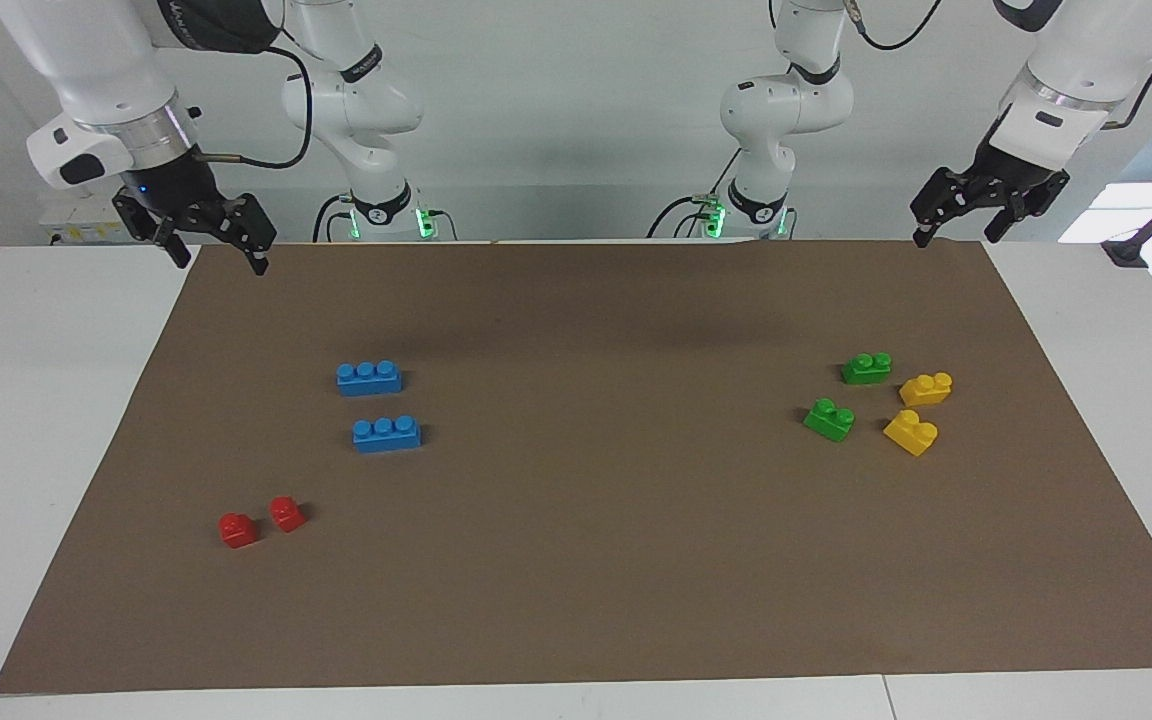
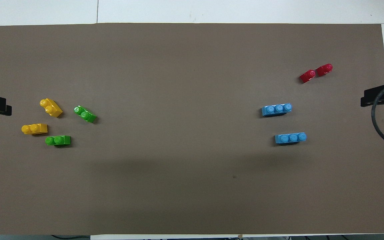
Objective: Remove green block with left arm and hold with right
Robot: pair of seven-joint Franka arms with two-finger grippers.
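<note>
A white table (image 1: pixel 56 420) carries a wide brown mat (image 1: pixel 576 560), and every brick lies loose on that mat; nothing sits inside anything else. The left arm (image 1: pixel 1066 70) waits raised over the middle of the mat's edge at its own end, its left gripper (image 1: pixel 966 225) spread open and holding nothing. The right gripper (image 1: pixel 216 250) hangs likewise over the middle of the edge at the right arm's end, fingers parted and empty. Two blue bricks (image 1: pixel 369 378) lie side by side toward the right arm's end, with two small red bricks (image 1: pixel 238 529) farther from the robots, just apart from each other. Toward the left arm's end sit two green blocks (image 1: pixel 866 368) and two yellow bricks (image 1: pixel 926 388), all near each other without touching; one green block (image 1: pixel 829 419) lies farther from the robots than its twin. Open mat surrounds both green blocks.
</note>
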